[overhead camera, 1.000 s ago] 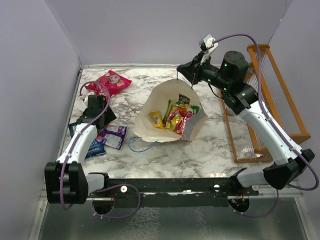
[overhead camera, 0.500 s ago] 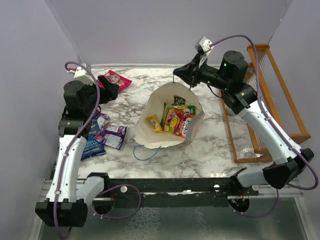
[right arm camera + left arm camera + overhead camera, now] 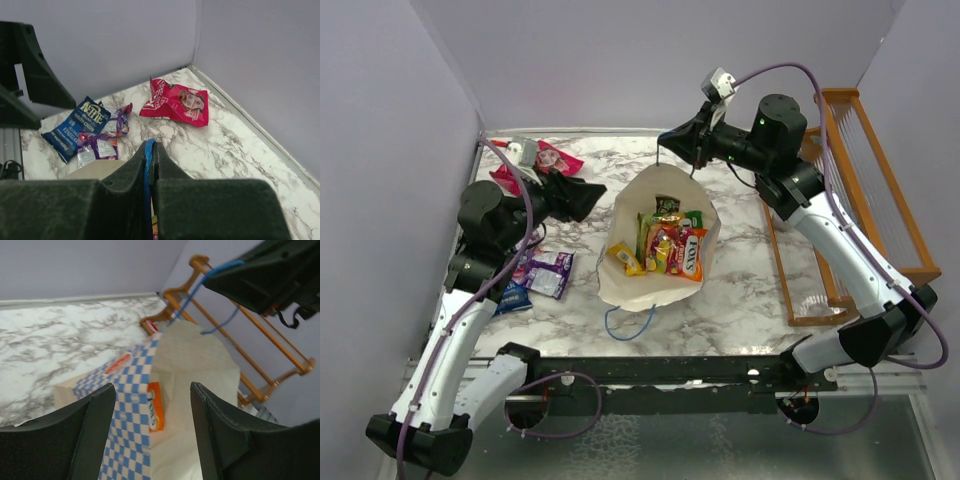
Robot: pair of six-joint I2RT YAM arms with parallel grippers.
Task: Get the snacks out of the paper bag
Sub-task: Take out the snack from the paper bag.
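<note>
The fingers (image 3: 90, 435) of the left arm hang open and empty just left of the large cream paper bag (image 3: 620, 285) in the middle of the bench (image 3: 750, 290), the right fingers (image 3: 132, 172) pinch its thin blue cord handle (image 3: 148, 160), and the shiny snack packets (image 3: 665, 248) inside lie to the right of the free left arm.

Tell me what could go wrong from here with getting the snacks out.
The right gripper pinches only the thin blue cord; it could slip, letting the paper bag sag shut. The open left gripper faces the bag's side, so it may shove or tip the bag rather than reach the snacks inside.
</note>
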